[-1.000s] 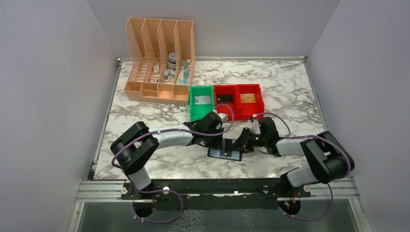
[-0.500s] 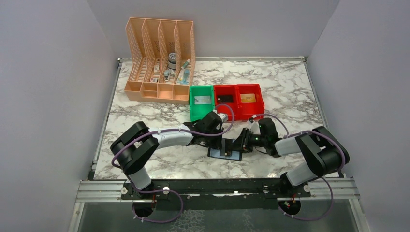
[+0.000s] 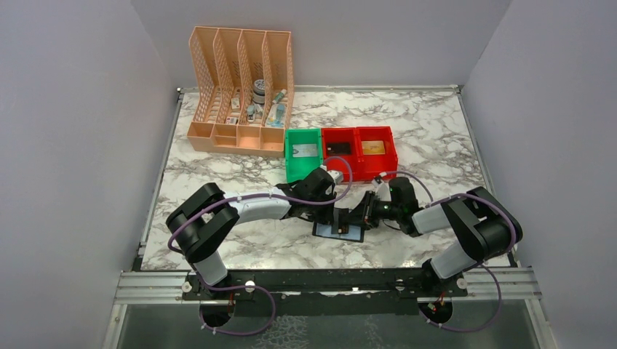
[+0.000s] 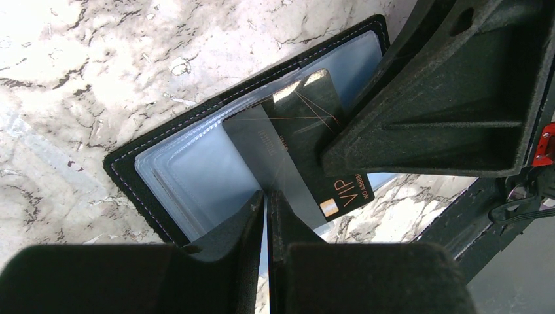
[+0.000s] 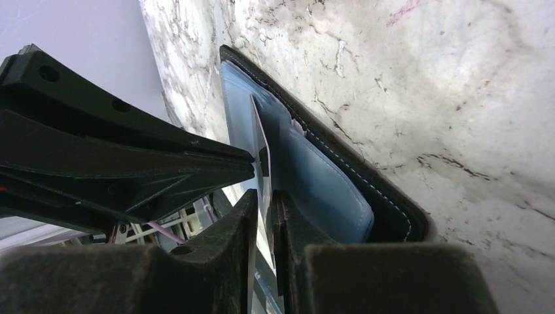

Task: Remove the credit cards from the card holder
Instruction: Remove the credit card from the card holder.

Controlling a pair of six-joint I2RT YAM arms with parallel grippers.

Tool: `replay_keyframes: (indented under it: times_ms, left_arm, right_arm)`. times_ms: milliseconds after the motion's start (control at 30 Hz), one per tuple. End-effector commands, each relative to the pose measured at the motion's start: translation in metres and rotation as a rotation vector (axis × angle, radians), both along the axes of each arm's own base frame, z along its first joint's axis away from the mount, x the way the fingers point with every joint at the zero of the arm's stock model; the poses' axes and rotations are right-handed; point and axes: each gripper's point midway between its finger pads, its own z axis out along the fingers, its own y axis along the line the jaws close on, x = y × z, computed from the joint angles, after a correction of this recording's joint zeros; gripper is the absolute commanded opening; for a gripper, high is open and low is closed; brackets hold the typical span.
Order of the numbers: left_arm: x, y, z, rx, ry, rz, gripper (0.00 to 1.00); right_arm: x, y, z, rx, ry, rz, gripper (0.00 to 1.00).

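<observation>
Your right arm's elbow has swung inward over the last second, while the card holder (image 3: 339, 231) stays open and flat on the marble table (image 3: 436, 131) between both wrists. Your right gripper (image 5: 264, 196) is closing on a black VIP credit card (image 4: 296, 137) that sticks out past the holder's edge. Your left gripper (image 4: 265, 196) pinches the holder's clear sleeve.

Counts 2 grippers: left gripper (image 4: 266, 199), right gripper (image 5: 264, 199). 1 card holder (image 3: 339, 231) w/ 1 black card (image 4: 307, 124) showing. 3 bins at 12 o'clock of holder: 1 green bin (image 3: 288, 153), 2 red, i.e. mid red bin (image 3: 339, 168) & end red bin (image 3: 393, 149); 1 item apiece. 1 peach organizer (image 3: 240, 138) at 11 o'clock, 4 slots; bits inside too small to count.
</observation>
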Motion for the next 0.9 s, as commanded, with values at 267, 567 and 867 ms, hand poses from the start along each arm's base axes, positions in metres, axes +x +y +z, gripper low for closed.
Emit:
replay_keyframes:
  times_ms: [267,567,867]
  left_arm:
    - [-0.0071,0.0185,-0.0192,0.107,0.025,0.006,0.11]
    - [-0.0068,0.0199,-0.0183,0.108,0.022,0.013,0.11]
    - [-0.0064,0.0199,-0.0166,0.105,0.017,0.018,0.11]
  right_arm:
    - [0.0020,0.0033,0.0021,0.023,-0.033,0.038,0.18]
    - [0.0003,-0.0025,0.0004,-0.007,-0.041,0.005,0.19]
    - [0.0023,-0.0045,0.0040,-0.022,-0.054,-0.008,0.01]
